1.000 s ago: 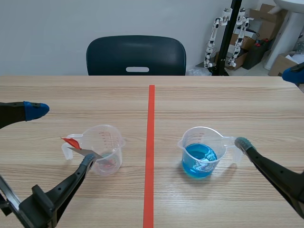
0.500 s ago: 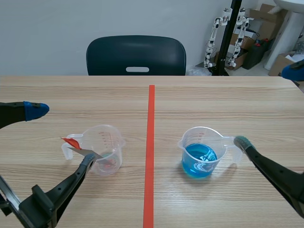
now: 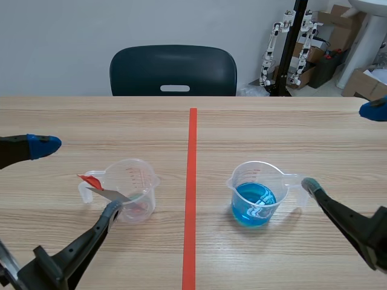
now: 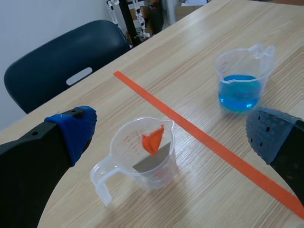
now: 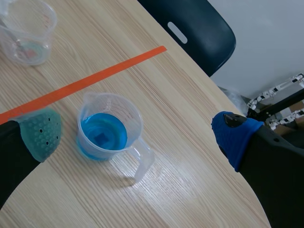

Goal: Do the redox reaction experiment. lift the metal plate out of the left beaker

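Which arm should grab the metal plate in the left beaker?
Left. The open left gripper is at the left beaker holding the metal plate; the right gripper is at the beaker of blue liquid.

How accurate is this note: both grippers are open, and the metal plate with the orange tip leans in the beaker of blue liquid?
One error: the metal plate leans in the left beaker, not the beaker of blue liquid, as the left wrist view shows. The left gripper and right gripper are open.
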Available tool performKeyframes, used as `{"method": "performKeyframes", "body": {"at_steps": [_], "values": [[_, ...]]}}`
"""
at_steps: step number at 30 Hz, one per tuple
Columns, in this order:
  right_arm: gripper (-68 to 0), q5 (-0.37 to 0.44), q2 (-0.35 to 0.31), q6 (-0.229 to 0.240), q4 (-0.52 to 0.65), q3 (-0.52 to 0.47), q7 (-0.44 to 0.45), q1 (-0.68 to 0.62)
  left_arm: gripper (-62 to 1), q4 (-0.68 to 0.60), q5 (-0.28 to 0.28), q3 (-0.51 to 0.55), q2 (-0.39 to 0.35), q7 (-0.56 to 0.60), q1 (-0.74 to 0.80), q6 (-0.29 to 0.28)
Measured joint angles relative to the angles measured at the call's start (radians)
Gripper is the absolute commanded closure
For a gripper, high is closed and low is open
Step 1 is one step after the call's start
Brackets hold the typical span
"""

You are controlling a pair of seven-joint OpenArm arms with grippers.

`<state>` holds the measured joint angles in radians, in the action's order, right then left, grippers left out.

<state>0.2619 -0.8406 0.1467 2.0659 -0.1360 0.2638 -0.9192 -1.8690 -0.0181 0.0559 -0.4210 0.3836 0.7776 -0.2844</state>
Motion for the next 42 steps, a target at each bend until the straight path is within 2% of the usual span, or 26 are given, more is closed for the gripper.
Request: {"method": "performKeyframes", "body": {"at_steps": [6,8,10,14,20,24,27,32,42], "values": [[-67.9,-0.051,0.071,0.101,-0.088,0.129,-0.005,0.220,-62.3,0.000,0.006,0.000,0.000,0.059,0.088,0.002],[-67.9,-0.060,0.087,0.133,-0.099,0.172,-0.028,0.284,-62.3,0.001,0.031,0.000,0.003,0.109,0.116,0.003],[-67.9,-0.064,0.101,0.165,-0.110,0.221,-0.052,0.351,-62.3,0.013,0.031,0.000,0.009,0.143,0.129,0.002],[-67.9,-0.109,0.129,0.209,-0.146,0.334,-0.090,0.490,-62.3,0.077,0.049,0.000,0.022,0.154,0.128,0.008],[-67.9,-0.150,0.148,0.229,-0.243,0.537,-0.108,0.677,-62.3,0.230,0.098,0.000,0.022,0.320,0.125,0.011],[-67.9,-0.180,0.149,0.229,-0.275,0.665,-0.108,0.764,-62.3,0.336,0.153,0.000,0.022,0.410,0.126,0.012],[-67.9,-0.206,0.163,0.229,-0.292,0.735,-0.108,0.824,-62.3,0.410,0.162,-0.002,0.025,0.486,0.126,0.014],[-67.9,-0.267,0.221,0.229,-0.354,0.835,-0.108,0.917,-62.3,0.521,0.162,-0.002,0.073,0.585,0.125,0.014],[-67.9,-0.333,0.320,0.242,-0.444,1.019,-0.121,1.049,-62.3,0.664,0.169,-0.034,0.112,0.593,0.110,0.014]]}}
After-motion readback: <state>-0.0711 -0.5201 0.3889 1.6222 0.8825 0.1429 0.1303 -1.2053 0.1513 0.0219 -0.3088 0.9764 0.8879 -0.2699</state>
